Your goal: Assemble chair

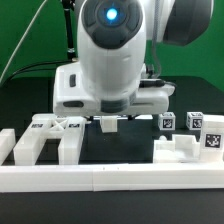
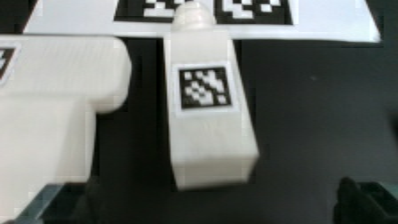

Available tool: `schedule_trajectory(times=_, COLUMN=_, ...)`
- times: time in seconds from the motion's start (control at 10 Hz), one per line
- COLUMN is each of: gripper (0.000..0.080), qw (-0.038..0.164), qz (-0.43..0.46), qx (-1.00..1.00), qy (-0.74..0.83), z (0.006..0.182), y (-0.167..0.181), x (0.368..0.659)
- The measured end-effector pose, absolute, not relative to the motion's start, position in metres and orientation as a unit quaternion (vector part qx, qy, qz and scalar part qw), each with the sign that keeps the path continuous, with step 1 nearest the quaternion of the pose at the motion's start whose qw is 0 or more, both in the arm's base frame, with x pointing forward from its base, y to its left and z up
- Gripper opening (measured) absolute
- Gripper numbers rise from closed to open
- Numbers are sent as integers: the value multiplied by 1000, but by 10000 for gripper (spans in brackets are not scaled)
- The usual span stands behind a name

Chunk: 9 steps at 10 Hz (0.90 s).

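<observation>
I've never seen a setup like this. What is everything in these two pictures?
long block: one, white with a checkered tag, lying under the wrist camera
wide panel: one, white, beside the long block
slotted parts: two, white, exterior view's left and right
small tagged blocks: at least three, white, exterior view's right
marker board: one, white with black tags, by one end of the long block
border wall: one, white, along the front
table: one, black
backdrop: one, green, behind
robot arm: one, white, centre
tool: one, dark fingers, open, holding nothing
</observation>
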State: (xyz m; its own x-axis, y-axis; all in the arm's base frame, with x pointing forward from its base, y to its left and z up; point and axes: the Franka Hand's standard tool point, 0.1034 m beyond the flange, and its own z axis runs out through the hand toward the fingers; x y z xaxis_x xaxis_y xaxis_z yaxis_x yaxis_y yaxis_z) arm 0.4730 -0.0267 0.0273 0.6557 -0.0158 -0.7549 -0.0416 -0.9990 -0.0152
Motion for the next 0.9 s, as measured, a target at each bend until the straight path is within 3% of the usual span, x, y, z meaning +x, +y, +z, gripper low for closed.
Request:
schedule_trajectory(times=0.1, gripper=649, qw=15, qz=437, qx=-899, qy=24, z=29, y=-21, x=461)
schedule_trajectory(times=0.5, gripper=649, qw=16, qz=441, qx=-897, qy=20, z=28, y=-17, x=459)
schedule_trajectory(times=0.9, gripper=649, qw=15, qz=454, qx=-891, qy=25, z=15, y=-20, x=450)
